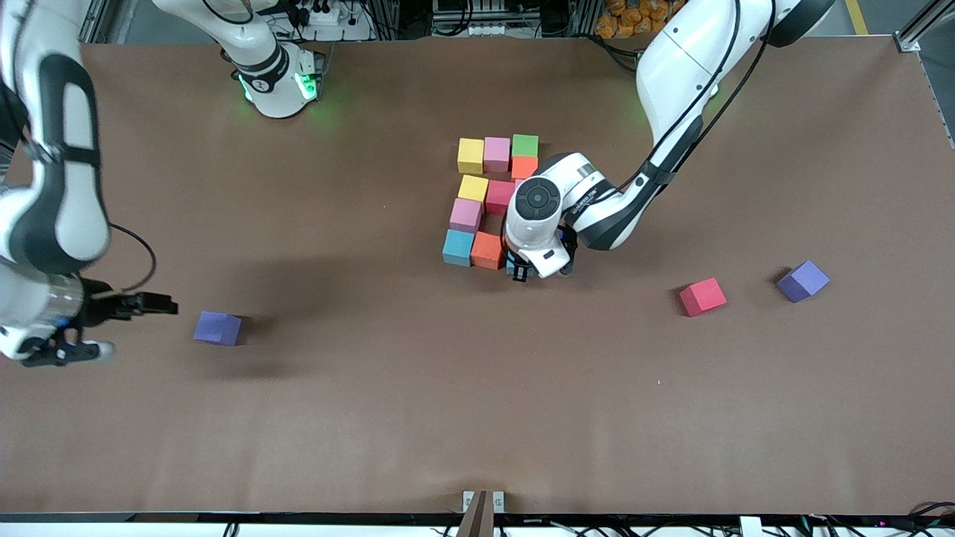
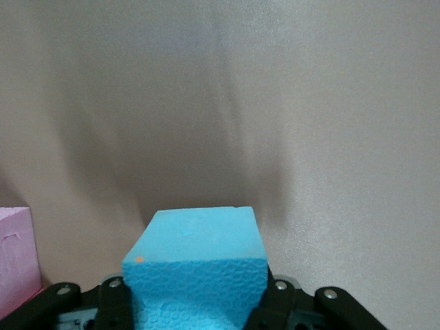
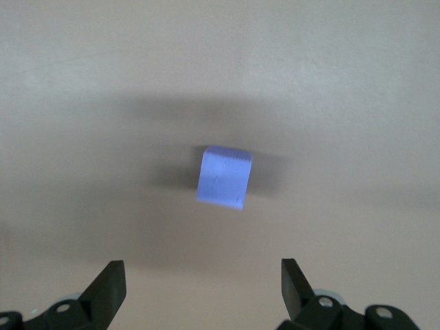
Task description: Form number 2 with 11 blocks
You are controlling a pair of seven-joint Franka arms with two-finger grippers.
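Front view: near the frame's centre, a cluster of blocks (image 1: 485, 201) is seen on the brown tabletop (image 1: 373, 418): yellow, pink and green along the top row, then orange, yellow, crimson, pink, light blue and orange lower down. The left hand (image 1: 522, 270) is placed at the cluster's lower right corner, beside the lower orange block (image 1: 487, 250). In the left wrist view a light blue block (image 2: 196, 268) is pinched between its fingers (image 2: 275, 302), with a pink block (image 2: 15, 265) at the lower left edge. A red block (image 1: 702, 296) and a purple cube (image 1: 803, 281) are seen at centre right. At the left edge, the right hand (image 1: 112, 328) is held spread, moving, near another purple cube (image 1: 218, 328).
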